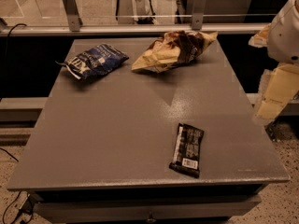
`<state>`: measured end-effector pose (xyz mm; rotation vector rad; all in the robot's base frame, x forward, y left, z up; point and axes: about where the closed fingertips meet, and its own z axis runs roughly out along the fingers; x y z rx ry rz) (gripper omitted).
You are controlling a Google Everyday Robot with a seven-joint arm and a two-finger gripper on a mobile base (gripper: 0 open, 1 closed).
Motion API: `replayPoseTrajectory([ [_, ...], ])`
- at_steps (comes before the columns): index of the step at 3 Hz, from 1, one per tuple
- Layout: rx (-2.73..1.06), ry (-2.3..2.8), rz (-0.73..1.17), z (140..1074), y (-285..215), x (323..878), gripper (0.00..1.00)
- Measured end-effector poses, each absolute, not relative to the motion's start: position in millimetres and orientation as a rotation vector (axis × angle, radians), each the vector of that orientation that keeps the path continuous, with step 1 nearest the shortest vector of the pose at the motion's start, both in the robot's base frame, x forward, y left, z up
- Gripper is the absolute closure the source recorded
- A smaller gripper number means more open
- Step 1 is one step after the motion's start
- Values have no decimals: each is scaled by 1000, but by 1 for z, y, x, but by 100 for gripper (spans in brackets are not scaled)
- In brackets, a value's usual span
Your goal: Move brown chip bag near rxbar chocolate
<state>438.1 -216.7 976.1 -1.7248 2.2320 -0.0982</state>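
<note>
The brown chip bag lies crumpled at the far middle of the grey table, pale tan with a dark brown panel. The rxbar chocolate lies flat near the front right of the table, dark glossy wrapper with a white label patch at its near end. The two are well apart. My gripper hangs off the table's right edge, beside the table and away from both objects, below the white arm body. It holds nothing that I can see.
A dark blue snack bag lies at the far left of the table. A glass railing with metal posts runs behind the table. Speckled floor shows at the front corners.
</note>
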Motion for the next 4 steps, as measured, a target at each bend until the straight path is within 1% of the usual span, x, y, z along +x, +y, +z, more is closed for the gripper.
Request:
replayPoseTrajectory([
  [1,-1725,2232,-98,976,-217,438,0],
  [2,-1724,2146,-117,977,-215,458,0],
  [3,-1749,2011,-152,981,-206,504,0],
  [4,-1754,1885,-181,977,-183,559,0],
])
